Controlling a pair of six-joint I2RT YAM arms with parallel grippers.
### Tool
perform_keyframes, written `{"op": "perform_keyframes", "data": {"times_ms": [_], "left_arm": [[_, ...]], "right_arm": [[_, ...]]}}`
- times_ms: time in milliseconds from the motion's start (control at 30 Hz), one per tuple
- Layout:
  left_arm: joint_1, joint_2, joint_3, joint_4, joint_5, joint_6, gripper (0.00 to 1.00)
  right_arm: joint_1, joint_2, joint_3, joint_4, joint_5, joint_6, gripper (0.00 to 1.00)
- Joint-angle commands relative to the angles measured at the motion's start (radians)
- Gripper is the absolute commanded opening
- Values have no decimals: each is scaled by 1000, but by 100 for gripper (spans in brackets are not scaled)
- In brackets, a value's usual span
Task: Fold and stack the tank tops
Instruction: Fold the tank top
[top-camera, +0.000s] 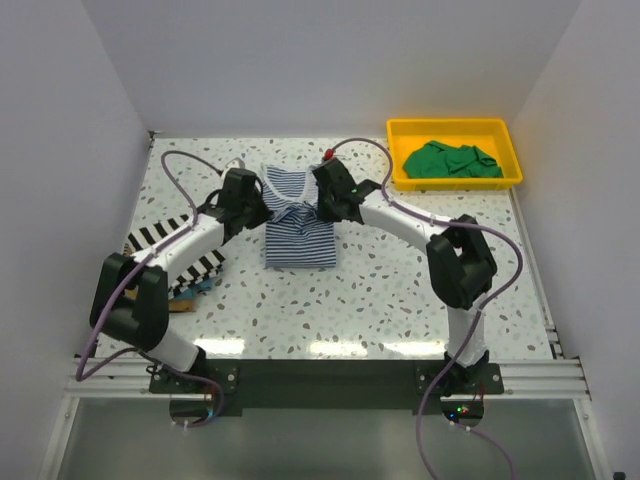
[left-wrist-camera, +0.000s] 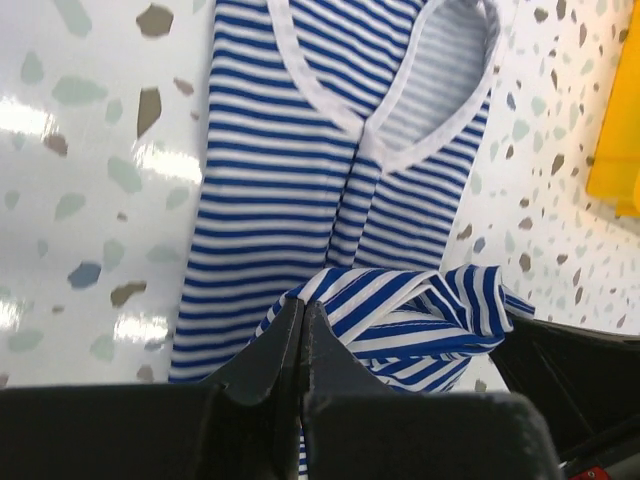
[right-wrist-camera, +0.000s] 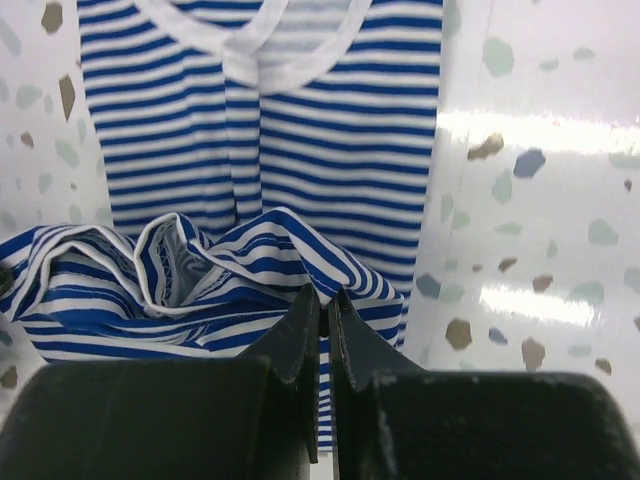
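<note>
Thin striped tank top (top-camera: 300, 245) lies central on the worktop (top-camera: 400, 290), long axis near-to-far; left end effector (left-wrist-camera: 303, 305) and right end effector (right-wrist-camera: 322, 295) — equally near — each clamp its raised fold; neckline (left-wrist-camera: 375, 150) ahead.

Overhead view from behind, looking down, both wrist views close, sharing the striped tank top (top-camera: 298, 240)
</note>
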Motion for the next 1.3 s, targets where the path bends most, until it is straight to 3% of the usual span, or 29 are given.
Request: {"op": "perform_keyframes", "data": {"times_ms": [0,33,167,200,233,333,367,400,500,567,600,633,667,733,833,900,1267], "left_arm": [[39,84,84,124,30,31,0],[56,128,96,139,38,33,0],[113,254,132,277,98,45,2],[122,276,135,315,98,47,12],[131,318,138,360,163,63,21],[159,383,208,357,182,70,34],[167,383,217,374,191,76,43],[170,379,221,372,194,82,62],[176,314,186,389,187,94,65],[174,247,146,344,150,70,62],[171,222,126,336,136,58,56],[151,172,80,337,121,32,51],[139,153,63,343,121,24,46],[90,127,35,336,112,-2,30],[52,145,26,334,113,-27,10],[49,175,29,345,122,-35,0],[110,489,247,368,188,21,0]], "right_arm": [[-46,100,122,19,-62,-50,2],[-54,123,156,20,-68,-55,12],[-87,197,208,48,-94,-55,27],[-98,208,219,62,-87,-59,32],[-106,221,244,65,-86,-64,44],[-121,229,284,59,-74,-79,57],[-123,215,288,50,-68,-82,57],[-123,202,285,43,-62,-84,57],[-114,111,200,60,-37,-81,56],[-95,59,124,71,-33,-72,51],[-74,47,100,95,-31,-72,47],[-63,42,71,103,-28,-66,36],[-55,39,61,109,-31,-64,36],[-43,63,69,119,-34,-52,33],[-44,126,116,105,-66,-46,19],[-44,151,132,114,-94,-43,19],[-121,343,307,102,-96,-61,19]]}}
